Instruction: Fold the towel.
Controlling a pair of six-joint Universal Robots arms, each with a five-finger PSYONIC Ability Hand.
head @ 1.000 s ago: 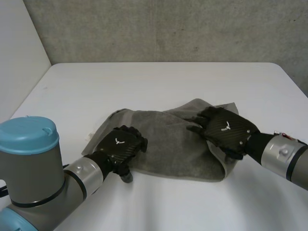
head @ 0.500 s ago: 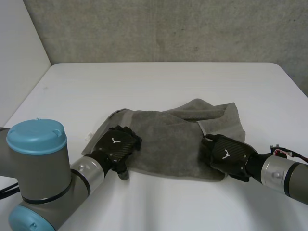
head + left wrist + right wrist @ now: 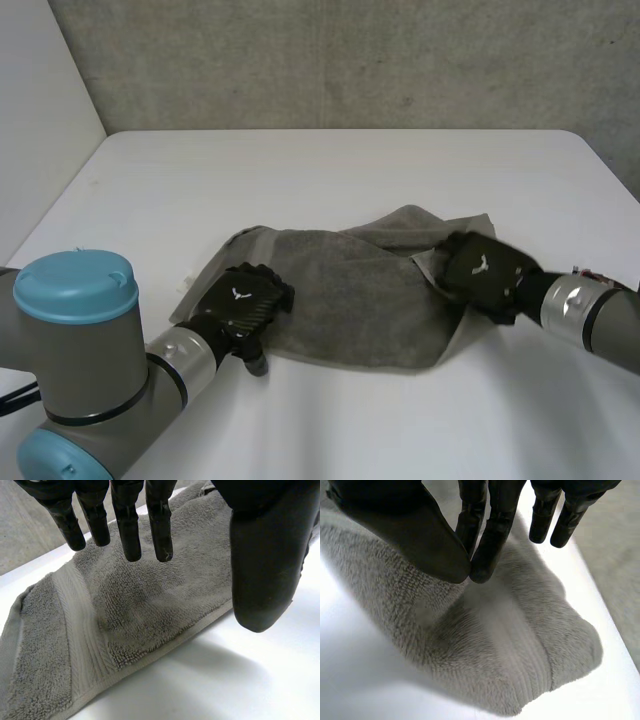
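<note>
A grey towel (image 3: 350, 300) lies crumpled and partly folded in the middle of the white table (image 3: 330, 170). My left hand (image 3: 245, 303) rests at its near left edge, with fingers (image 3: 127, 525) straight over the cloth (image 3: 140, 610) and the thumb held apart. My right hand (image 3: 480, 268) is at the towel's right end. In the right wrist view its thumb (image 3: 405, 525) and fingers pinch a bunch of cloth (image 3: 495, 645), which hangs below them. The near right corner is raised off the table.
The table reaches to a grey concrete wall (image 3: 350, 60) at the back. Its left edge (image 3: 60, 200) runs beside a pale wall. Bare white table surface lies on every side of the towel.
My right hand slid from lying flat on the towel's right part to its near right corner, closed on the cloth and drew it up and back. My left hand barely moved.
</note>
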